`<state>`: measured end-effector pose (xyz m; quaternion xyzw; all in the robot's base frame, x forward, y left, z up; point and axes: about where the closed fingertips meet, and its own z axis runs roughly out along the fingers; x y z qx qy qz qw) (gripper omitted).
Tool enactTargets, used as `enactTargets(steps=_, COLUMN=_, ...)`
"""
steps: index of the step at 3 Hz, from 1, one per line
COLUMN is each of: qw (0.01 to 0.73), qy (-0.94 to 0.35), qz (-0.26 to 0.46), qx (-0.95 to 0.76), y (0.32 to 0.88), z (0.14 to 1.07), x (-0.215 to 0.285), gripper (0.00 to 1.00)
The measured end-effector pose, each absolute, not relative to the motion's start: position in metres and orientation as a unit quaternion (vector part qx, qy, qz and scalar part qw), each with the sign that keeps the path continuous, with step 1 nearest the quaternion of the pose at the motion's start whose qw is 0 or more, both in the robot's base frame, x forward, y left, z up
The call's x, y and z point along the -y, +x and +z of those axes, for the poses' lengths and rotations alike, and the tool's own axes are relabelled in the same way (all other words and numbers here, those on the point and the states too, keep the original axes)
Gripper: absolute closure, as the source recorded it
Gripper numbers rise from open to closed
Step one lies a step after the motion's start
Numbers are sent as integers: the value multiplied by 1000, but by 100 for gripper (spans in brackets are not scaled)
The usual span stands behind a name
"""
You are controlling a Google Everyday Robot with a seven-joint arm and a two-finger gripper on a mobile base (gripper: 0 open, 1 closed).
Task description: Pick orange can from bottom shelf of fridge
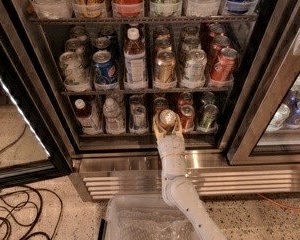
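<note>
The open fridge [155, 156] has a dark inside, wire racks and a ribbed steel base. My gripper [167, 126] reaches up from the white arm to the front of the bottom shelf [120, 134], at its middle. It is shut on the orange can [167, 119], whose silver lid faces the camera; the pale fingers [157, 128] wrap its sides. The can sits at the shelf's front edge, a little in front of the row behind it.
On the bottom shelf are small bottles [82, 115] at the left and a red can [187, 117] and a green can [208, 116] at the right. The racks above hold cans and bottles. A glass door [270, 84] stands at the right, cables [15, 214] lie on the floor, and a clear bin [140, 219] is below.
</note>
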<state>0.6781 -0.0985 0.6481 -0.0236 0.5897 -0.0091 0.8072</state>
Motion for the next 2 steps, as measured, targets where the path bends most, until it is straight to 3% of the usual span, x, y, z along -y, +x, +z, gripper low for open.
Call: enactTargets(steps=2, qw=783, qy=-111, qz=101, qx=-604, y=628, z=666, x=91, gripper=100)
